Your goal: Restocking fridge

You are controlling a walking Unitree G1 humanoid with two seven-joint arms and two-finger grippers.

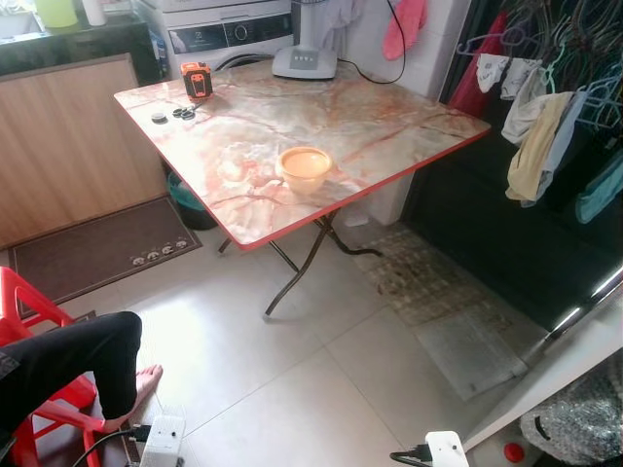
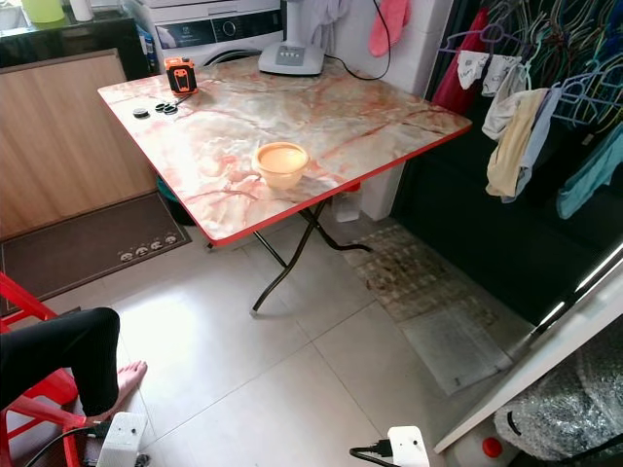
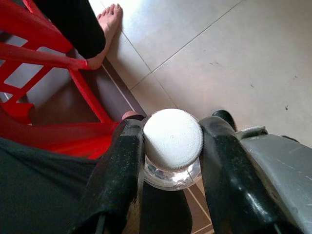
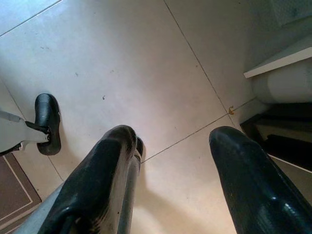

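Facing: a folding desk (image 1: 389,126) with a marble-patterned top and red edging, standing on crossed metal legs over a pale tiled floor (image 1: 292,379).
Desk edges: the near corner points toward the camera; the orange bowl (image 1: 306,166) sits close to the near edge, with bare top around it.
Far corner of desk: an orange and black device (image 1: 197,80) stands upright, with small dark round items (image 1: 173,115) just beside it.
Open room: a wide stretch of bare tile lies between the camera and the desk.
Left boundary: a person's leg (image 1: 92,365) in dark trousers, bare foot on the tile, next to a red plastic chair (image 1: 29,389); a brown doormat (image 1: 97,248) lies against a wooden panel beyond.
Right boundary: a white door edge (image 1: 574,360) slants across the lower corner, clothes on hangers (image 1: 545,107) above it, and a patterned mat (image 1: 428,282) on the floor near the desk legs.
Behind desk: a washing machine (image 1: 229,34); a white appliance base (image 1: 305,58) stands on the desk's far edge.
Left tool (image 3: 171,146): fingers closed against both sides of a clear bottle (image 3: 173,146) with a white ribbed cap, held above the floor near the chair.
Right tool (image 4: 175,161): fingers spread wide apart with nothing between them, hanging over bare tile.
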